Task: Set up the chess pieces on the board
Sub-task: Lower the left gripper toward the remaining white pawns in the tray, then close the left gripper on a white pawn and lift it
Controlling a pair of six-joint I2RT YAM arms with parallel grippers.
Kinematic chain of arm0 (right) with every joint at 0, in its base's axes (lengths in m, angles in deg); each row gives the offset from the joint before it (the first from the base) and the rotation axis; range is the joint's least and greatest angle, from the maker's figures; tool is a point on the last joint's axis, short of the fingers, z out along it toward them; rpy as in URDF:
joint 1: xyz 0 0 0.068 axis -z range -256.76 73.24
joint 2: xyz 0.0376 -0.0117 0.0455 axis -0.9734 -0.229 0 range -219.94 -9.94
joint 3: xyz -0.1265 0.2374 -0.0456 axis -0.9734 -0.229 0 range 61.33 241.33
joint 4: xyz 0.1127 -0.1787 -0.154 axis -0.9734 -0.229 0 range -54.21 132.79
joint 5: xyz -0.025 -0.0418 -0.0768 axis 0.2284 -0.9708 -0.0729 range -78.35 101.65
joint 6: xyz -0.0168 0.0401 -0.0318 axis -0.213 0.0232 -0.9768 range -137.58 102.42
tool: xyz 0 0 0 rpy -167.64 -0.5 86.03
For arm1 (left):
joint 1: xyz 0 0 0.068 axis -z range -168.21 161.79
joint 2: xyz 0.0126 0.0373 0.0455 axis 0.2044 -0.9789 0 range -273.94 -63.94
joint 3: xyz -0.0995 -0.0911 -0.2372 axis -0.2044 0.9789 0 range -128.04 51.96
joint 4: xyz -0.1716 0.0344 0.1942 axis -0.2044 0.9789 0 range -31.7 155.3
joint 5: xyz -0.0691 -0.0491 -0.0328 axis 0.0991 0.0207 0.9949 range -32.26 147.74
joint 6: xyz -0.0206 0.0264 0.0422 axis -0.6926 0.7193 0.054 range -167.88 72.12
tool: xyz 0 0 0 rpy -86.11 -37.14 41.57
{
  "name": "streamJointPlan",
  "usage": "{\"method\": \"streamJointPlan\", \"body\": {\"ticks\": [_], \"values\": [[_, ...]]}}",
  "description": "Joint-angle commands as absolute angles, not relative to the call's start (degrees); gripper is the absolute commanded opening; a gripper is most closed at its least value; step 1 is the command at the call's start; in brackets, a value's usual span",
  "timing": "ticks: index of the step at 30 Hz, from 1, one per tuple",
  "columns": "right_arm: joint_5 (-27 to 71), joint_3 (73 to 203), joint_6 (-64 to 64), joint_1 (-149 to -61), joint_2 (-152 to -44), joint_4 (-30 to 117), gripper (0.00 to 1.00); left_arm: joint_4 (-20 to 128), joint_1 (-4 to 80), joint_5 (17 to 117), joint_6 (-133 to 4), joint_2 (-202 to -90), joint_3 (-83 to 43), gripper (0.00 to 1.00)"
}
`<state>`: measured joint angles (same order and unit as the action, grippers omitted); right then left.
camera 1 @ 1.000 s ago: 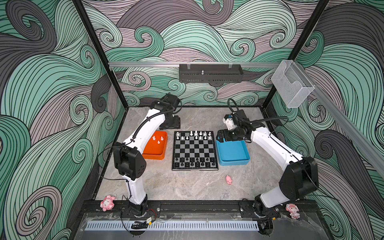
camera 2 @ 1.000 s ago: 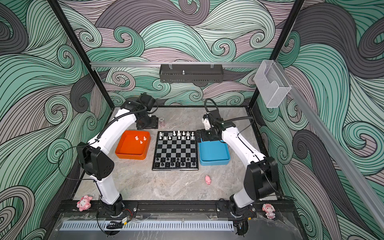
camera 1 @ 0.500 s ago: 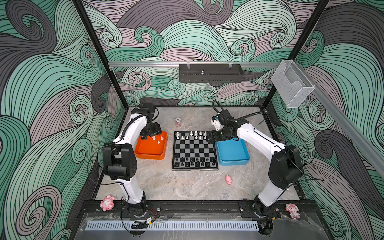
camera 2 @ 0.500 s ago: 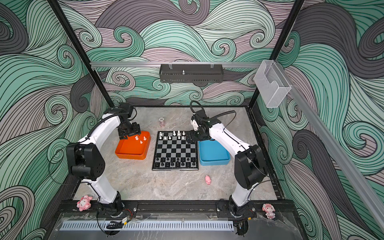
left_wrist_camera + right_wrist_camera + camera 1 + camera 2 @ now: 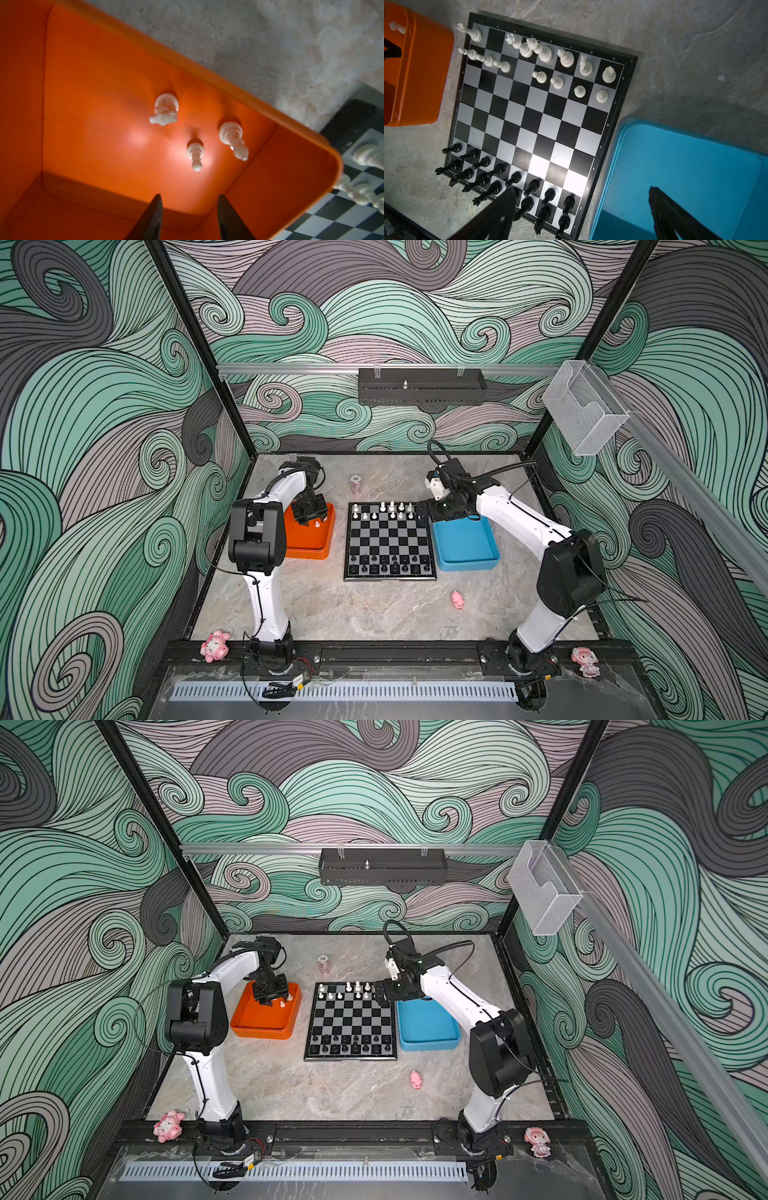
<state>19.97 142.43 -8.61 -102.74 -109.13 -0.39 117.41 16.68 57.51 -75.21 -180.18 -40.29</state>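
At the tabletop's left, the left gripper [image 5: 189,196] hangs over the orange tray [image 5: 309,554], its fingers [image 5: 154,209] apart with nothing between them. 3 white pieces stand near the tray's far corner on the board side: a knight [image 5: 165,110], a pawn [image 5: 195,154] and a bishop [image 5: 232,138]. The step in hand looks like picking 1 of them, most likely the pawn. It stands ahead of the fingertips and in line with their gap, not yet between them. The knight is off to 1 side of that line, and the bishop is just beside the pawn on the other side. To do it well, I would bring the fingers straight down so they straddle the pawn alone. They should close low on its stem, where a small rounded piece is less likely to squirt out, and keep clear of the bishop and the tray wall. On the board [image 5: 388,539], mid-tabletop, black fills the 2 ranks at the near edge, while white's 2 ranks at the far edge show 3 empty squares, matching the 3 in the tray. The right gripper [image 5: 581,190] hovers over the board's right edge near its far corner, jaws spread wide and empty, beside the blue tray [image 5: 465,547], which holds no pieces.
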Motion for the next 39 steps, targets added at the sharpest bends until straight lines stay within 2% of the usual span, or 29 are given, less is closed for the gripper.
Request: {"method": "streamJointPlan", "body": {"ticks": [1, 33, 39], "values": [[19.82, 142.62, -9.56, -102.01, -110.45, -1.0, 0.99, 116.92, 16.45, 56.49, -75.92, -181.91, -42.7, 0.42], [21.28, 141.66, -10.64, -99.36, -111.45, -0.73, 0.99, 115.6, 16.54, 55.45, -76.84, -186.84, -44.02, 0.22], [21.29, 141.56, -10.64, -99.35, -111.24, -0.72, 0.99, 115.64, 16.53, 55.5, -76.74, -186.9, -44.09, 0.15]]}}
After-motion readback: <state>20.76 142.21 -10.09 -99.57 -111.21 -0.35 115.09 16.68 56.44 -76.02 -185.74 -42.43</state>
